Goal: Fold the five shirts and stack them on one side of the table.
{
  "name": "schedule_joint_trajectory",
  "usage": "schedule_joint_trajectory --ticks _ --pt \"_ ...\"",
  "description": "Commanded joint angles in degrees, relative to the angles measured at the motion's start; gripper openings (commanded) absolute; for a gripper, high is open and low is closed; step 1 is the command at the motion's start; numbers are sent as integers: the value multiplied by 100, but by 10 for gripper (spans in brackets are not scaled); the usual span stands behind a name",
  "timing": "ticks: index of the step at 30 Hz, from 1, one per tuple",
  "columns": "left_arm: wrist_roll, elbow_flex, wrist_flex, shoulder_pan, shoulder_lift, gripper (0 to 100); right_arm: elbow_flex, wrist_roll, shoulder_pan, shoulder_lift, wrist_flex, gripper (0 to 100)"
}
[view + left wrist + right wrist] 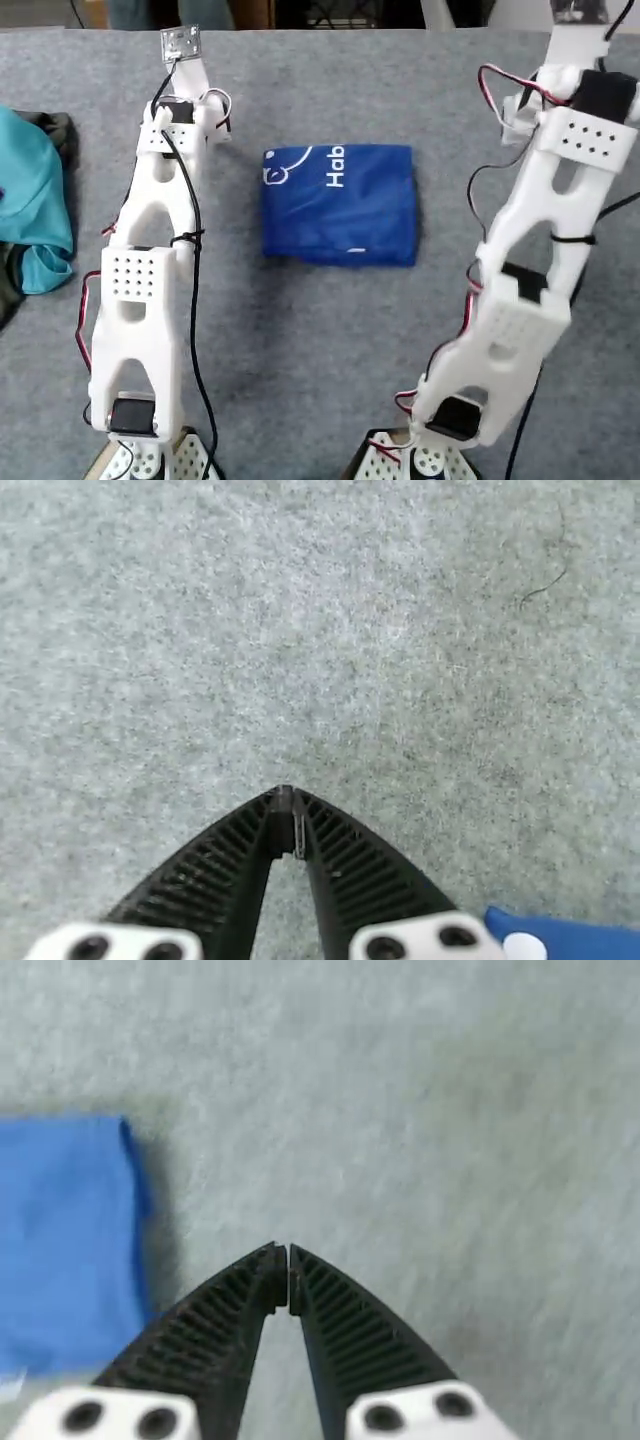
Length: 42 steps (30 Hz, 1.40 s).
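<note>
- Far L edge of table: crumpled teal shirt (32, 200), unfolded, lying on a dark garment (62, 128) that pokes out behind and below it.
- L arm (148, 270): white, stretched out over the grey felt table (330, 350), standing btw the teal heap and the blue shirt, touching neither.
- L gripper (287, 798): black ribbed fingers pressed together at the tips, nothing btw them, bare felt beneath; a corner of the blue shirt shows just beside it in the L wrist view.
- Centre: blue shirt (338, 205), folded into a neat rectangle w/ white print up, flat on the felt, btw the two arms and well apart from the teal one.
- R arm (540, 250): white, angled out over the R side of the table, near the blue shirt's R edge, not touching.
- R gripper (282, 1255): fingertips closed against each other, holding nothing, over bare felt w/ the blue shirt's edge close by.
</note>
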Motion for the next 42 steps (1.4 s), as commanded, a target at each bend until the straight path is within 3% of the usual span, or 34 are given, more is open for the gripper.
schedule_joint_trajectory --ticks 1,4,10,14,19,26,42 --pt "44 -295 35 31 -114 30 2114 -105 -316 -1297 18 16" --pt "44 -312 35 31 -114 30 3371 -431 -651 -1930 9 62" --pt "44 -321 35 75 -114 30 4505 -2251 -941 -2316 -123 350" --pt "44 -321 35 48 -114 30 5033 -2998 -1574 -2158 -466 450" --pt "44 -321 35 57 -114 30 5174 -3745 -2092 -1516 -1310 456" --pt "44 -321 35 48 -114 30 5182 -4185 -2242 -673 -2189 456" --pt "44 -321 35 40 -114 30 5182 -4193 -2242 215 -2708 456"
